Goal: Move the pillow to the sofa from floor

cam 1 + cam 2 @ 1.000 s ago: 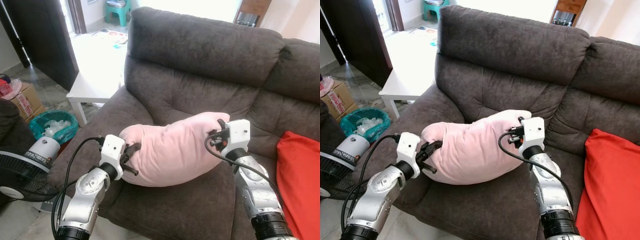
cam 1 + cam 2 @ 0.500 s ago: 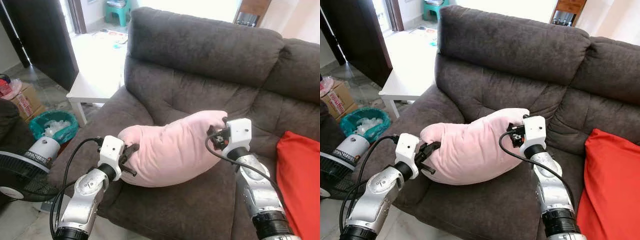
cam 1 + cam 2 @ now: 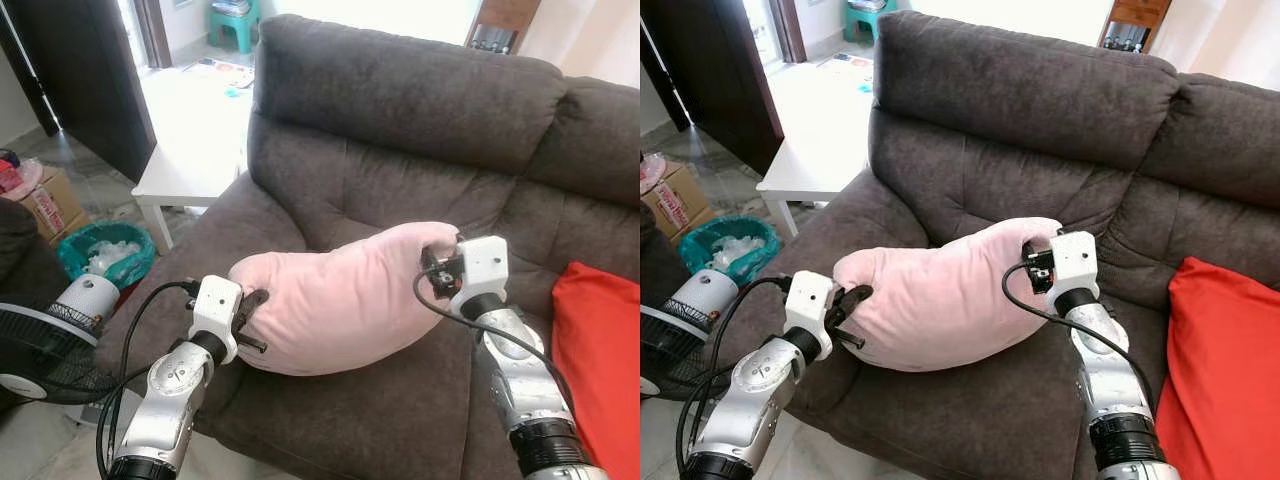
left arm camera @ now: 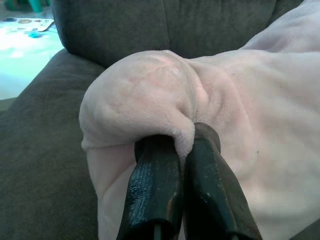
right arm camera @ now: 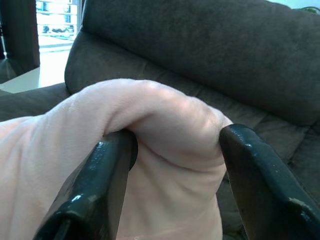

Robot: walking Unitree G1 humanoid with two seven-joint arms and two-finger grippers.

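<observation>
The red fabric cushion (image 3: 600,360) was cut off at the frame's right edge; the black fan (image 3: 35,350) at the left.

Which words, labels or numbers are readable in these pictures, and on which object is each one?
No text can be read.
Cardboard box beside the sofa: red print, too blurred to read.
Papers on the floor behind the white table: too small to read.
Pillow, grippers: no text.

Head eyes look down at sofa (image 3: 400,120); wrist views sit close.
</observation>
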